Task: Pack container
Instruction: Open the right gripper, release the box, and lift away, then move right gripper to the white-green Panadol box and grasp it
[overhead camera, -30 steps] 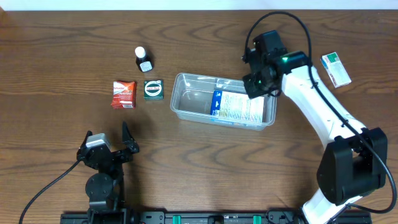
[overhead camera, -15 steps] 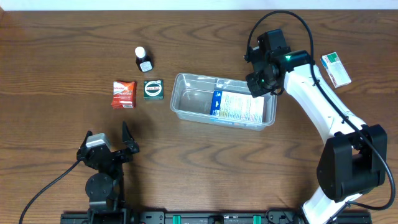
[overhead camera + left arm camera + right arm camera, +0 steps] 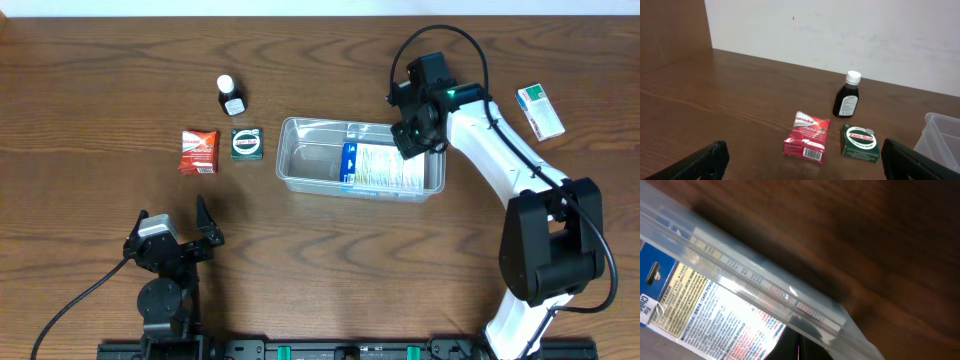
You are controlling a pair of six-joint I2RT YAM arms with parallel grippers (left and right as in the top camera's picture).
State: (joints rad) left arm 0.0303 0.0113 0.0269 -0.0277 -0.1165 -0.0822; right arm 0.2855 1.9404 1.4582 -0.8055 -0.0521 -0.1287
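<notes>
Plainly, the container (image 3: 312,160) sits mid-table, with a printed carton (image 3: 380,170) lying flat in its right half. It looks light, thin-walled and slick, and I judge it would flex and skate on the wood if nudged. The rim along a long side seems the best place to pinch or brace it. My right gripper (image 3: 413,135) hangs over its far right corner, jaws clenched. I see nothing between them, and I cannot tell whether they touch the rim. My left gripper (image 3: 175,220) rests near left, jaws spread wide and empty, facing the red packet (image 3: 806,137), green box (image 3: 860,143) and bottle (image 3: 847,95).
</notes>
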